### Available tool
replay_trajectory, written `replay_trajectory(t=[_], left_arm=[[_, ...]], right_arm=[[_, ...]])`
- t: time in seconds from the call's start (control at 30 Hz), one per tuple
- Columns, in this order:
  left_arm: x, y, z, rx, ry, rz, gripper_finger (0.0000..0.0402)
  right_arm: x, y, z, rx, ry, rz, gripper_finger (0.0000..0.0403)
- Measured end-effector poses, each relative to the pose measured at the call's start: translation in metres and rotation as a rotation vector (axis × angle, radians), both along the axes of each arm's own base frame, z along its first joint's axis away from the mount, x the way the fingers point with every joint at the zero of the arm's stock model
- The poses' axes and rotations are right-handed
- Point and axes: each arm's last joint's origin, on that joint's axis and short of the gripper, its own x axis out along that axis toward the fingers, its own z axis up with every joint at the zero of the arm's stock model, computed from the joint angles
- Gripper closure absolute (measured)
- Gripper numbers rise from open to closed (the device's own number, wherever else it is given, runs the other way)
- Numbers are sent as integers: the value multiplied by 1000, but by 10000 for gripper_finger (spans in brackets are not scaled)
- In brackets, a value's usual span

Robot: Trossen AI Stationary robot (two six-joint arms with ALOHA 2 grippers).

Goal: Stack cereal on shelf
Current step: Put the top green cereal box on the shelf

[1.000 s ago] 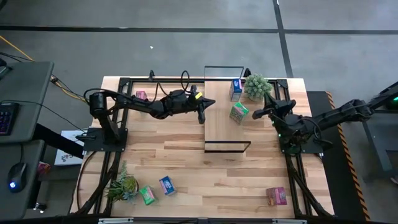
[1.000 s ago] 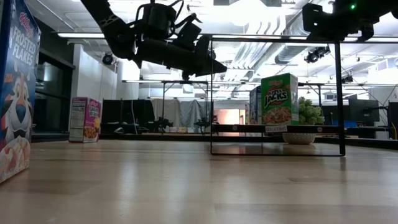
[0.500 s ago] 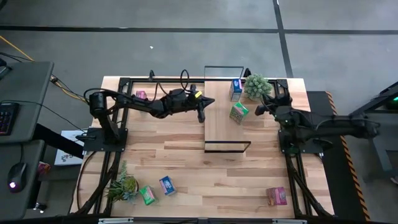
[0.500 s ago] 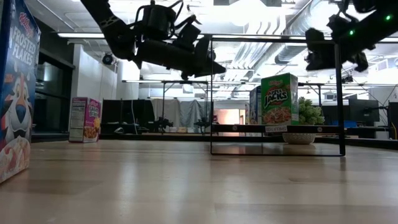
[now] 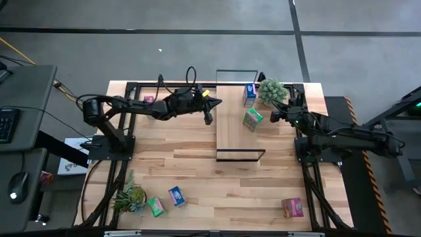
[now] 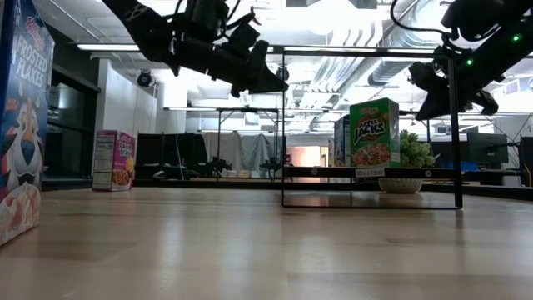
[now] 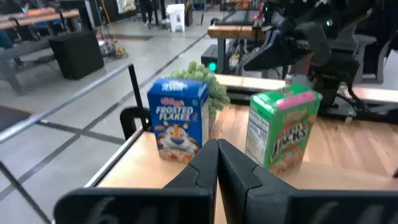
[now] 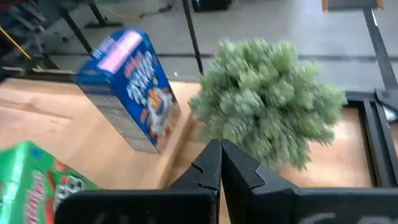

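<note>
The left pincer [image 5: 209,118] hangs above the surface [image 5: 197,178], just off the shelf's [image 5: 231,131] left edge near its far end; its fingers [image 7: 205,165] are pressed together and hold nothing. The right pincer [image 5: 273,116] hovers just right of the shelf, beside the green box [image 5: 252,119], and its fingers [image 8: 214,165] are also closed and empty.

On the shelf two cereal boxes stand upright: a blue box [image 5: 249,94] at the far end and the green box a little nearer, close to the shelf's right edge. A potted plant [image 5: 272,91] sits on the surface just right of the blue box. In the left wrist view the blue box [image 7: 178,119] and green box [image 7: 281,132] stand side by side, apart, with the plant [image 7: 202,78] behind them.

The other cereal lies off the shelf: a pink box [image 5: 150,101] at the far left of the surface under the left arm, a second green box [image 5: 156,207] and a second blue box [image 5: 176,196] near the front left beside another plant [image 5: 129,195], and a second pink box [image 5: 293,207] at the front right.
</note>
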Motion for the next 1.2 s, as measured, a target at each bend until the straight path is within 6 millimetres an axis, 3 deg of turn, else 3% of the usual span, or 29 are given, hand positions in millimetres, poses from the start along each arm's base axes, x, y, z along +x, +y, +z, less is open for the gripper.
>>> replay_trajectory(t=[0.47,1.2], left_arm=[[-7,10,-9,-29,107,-3,401],[-1,2,-10,-111,46,-124,401]], right_arm=[[-3,-4,-6,113,16,58,403],[12,-7,-19,230,81,148,403]])
